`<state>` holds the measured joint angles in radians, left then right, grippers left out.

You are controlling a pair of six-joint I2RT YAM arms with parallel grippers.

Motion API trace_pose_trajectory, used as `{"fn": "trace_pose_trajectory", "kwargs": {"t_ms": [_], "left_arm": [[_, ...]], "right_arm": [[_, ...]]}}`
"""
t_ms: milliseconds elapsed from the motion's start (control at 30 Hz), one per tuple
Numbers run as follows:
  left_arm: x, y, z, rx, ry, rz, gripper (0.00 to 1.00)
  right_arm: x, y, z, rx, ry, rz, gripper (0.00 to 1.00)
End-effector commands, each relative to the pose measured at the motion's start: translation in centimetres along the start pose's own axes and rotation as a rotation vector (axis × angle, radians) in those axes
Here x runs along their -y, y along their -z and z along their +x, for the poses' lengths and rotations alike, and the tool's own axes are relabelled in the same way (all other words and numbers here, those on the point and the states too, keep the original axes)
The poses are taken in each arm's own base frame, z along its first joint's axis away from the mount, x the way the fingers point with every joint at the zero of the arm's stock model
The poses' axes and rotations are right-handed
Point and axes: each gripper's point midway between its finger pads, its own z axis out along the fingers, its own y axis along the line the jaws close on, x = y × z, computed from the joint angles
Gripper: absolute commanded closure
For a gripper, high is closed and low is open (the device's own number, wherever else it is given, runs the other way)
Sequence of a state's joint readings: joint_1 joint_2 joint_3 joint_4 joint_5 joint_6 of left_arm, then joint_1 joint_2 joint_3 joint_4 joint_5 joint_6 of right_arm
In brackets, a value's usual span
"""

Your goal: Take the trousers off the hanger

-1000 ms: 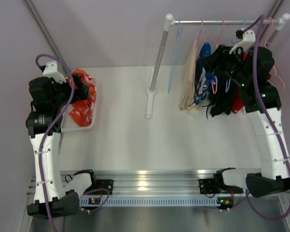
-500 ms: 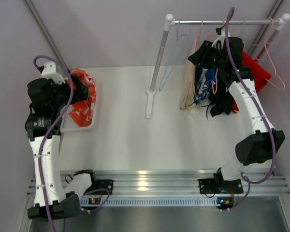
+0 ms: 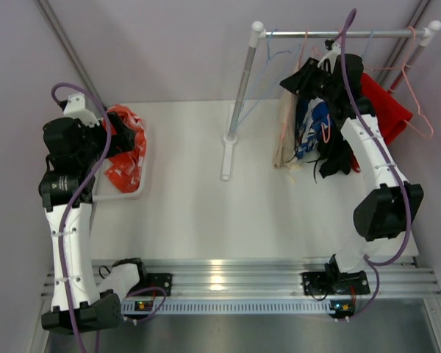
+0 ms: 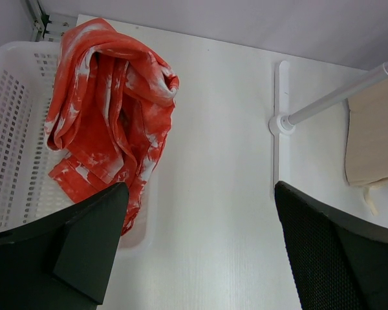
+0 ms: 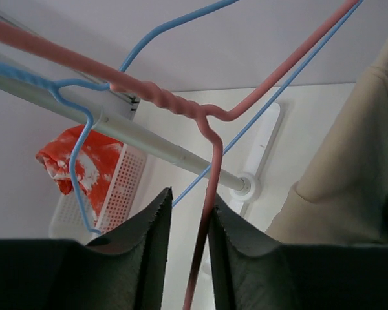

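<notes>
The left end effector (image 4: pixel 200 206) hangs with its fingers spread wide and nothing between them. It is over the tabletop (image 3: pixel 198 191), beside the white basket (image 4: pixel 13 123) at about 9 o'clock in the top view. Orange-red trousers (image 4: pixel 110 110) with white marks lie crumpled in that basket, one end spilling over its rim; from above, the left arm covers part of them.

At 1 o'clock the right end effector (image 5: pixel 191 206) is up at the rail (image 5: pixel 149 141). Its fingers stand close on either side of the pink hanger (image 5: pixel 210 145) neck, but I cannot tell whether they truly pinch the wire. A blue hanger (image 5: pixel 77 123) hooks the rail at its 9 o'clock. Beige trousers (image 5: pixel 349 174) are cut off by the frame edge at 3 o'clock.

From above, blue patterned trousers (image 3: pixel 309 121), black trousers (image 3: pixel 331 162) and red trousers (image 3: pixel 387 110) hang bunched, half hidden behind the right arm.
</notes>
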<state>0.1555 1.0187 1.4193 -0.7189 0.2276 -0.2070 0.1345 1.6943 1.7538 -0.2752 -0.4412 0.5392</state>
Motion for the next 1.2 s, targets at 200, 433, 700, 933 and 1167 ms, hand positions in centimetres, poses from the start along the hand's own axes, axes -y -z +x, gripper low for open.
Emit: {"fn": "trace_pose_trajectory", "kwargs": {"t_ms": [200,433,700,933,1167], "left_arm": [[0.6,-0.3,-1.4,0.04,0.011,0.025,0.01],[0.7,-0.1,-1.6,0.054,0.005,0.028,0.01],[1.0,0.2,-2.1,0.084,-0.008,0.045,0.01],[1.2,0.8,-3.3,0.128,-0.043,0.048,0.01],[1.3,1.4,-3.6,0.137,-0.075,0.048,0.01]], "right_arm": [[-1.8,1.0,-3.5,0.065,-0.108,-0.194,0.95],[-4.2,3.0,-5.1,0.104,-0.146,-0.321,1.0],[-9.9,8.1,-9.0,0.188,-0.141,-0.48,1.0],[-11.2,11.9,-8.3,0.168,-0.164,-0.495,1.0],[-12.6,16.4,-4.9,0.115,-0.179,-0.489,1.0]]}}
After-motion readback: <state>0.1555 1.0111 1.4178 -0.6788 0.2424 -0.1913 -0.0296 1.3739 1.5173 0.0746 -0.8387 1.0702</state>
